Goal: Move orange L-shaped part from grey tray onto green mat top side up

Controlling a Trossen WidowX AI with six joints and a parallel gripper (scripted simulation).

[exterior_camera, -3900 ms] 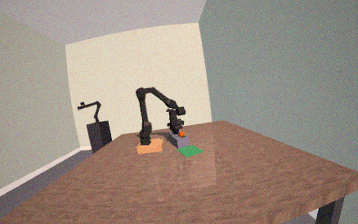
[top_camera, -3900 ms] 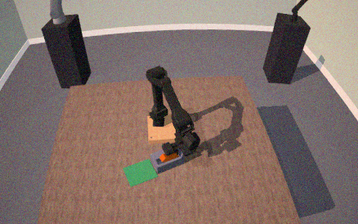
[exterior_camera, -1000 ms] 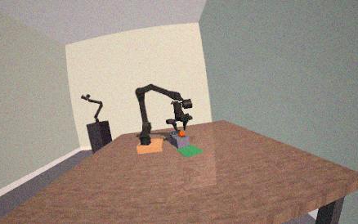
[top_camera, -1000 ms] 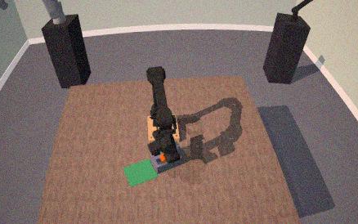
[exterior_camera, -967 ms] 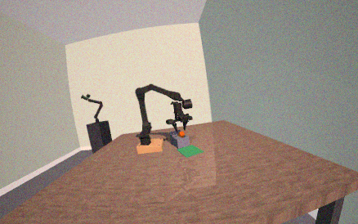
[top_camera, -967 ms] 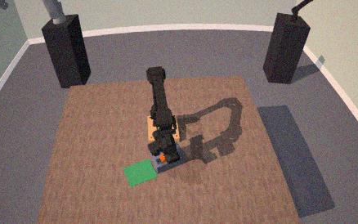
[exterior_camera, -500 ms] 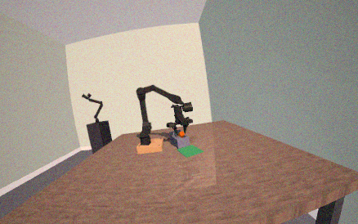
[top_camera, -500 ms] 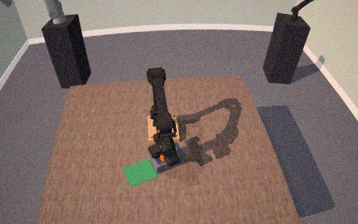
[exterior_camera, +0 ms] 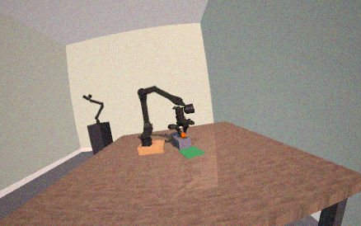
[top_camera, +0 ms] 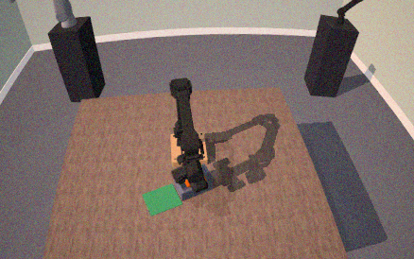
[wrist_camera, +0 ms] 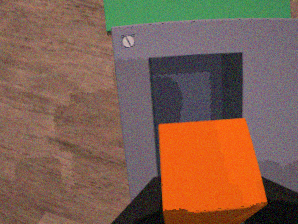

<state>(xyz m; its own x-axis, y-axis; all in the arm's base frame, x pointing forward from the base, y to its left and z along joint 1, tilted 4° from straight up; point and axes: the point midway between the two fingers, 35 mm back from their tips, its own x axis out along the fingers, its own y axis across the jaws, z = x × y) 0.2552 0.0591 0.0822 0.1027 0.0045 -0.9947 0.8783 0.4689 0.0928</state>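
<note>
Orange L-shaped part (top_camera: 187, 182) (exterior_camera: 183, 134) (wrist_camera: 212, 165), squared end raised, smooth grey tray (top_camera: 185, 193) (exterior_camera: 184, 143) (wrist_camera: 270, 65), wood-grained table (top_camera: 119, 142) (exterior_camera: 248, 165) (wrist_camera: 50, 100)

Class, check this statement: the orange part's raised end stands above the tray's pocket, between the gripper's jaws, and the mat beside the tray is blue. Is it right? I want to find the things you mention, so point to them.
Not quite: the mat (top_camera: 162, 199) (exterior_camera: 192, 152) (wrist_camera: 200, 11) is green, as the top view shows. The rest of the statement stands.

Matt wood-grained tabletop (top_camera: 119, 213) (exterior_camera: 186, 177) (wrist_camera: 55, 100); slotted metallic-looking screw head (wrist_camera: 128, 41).
</note>
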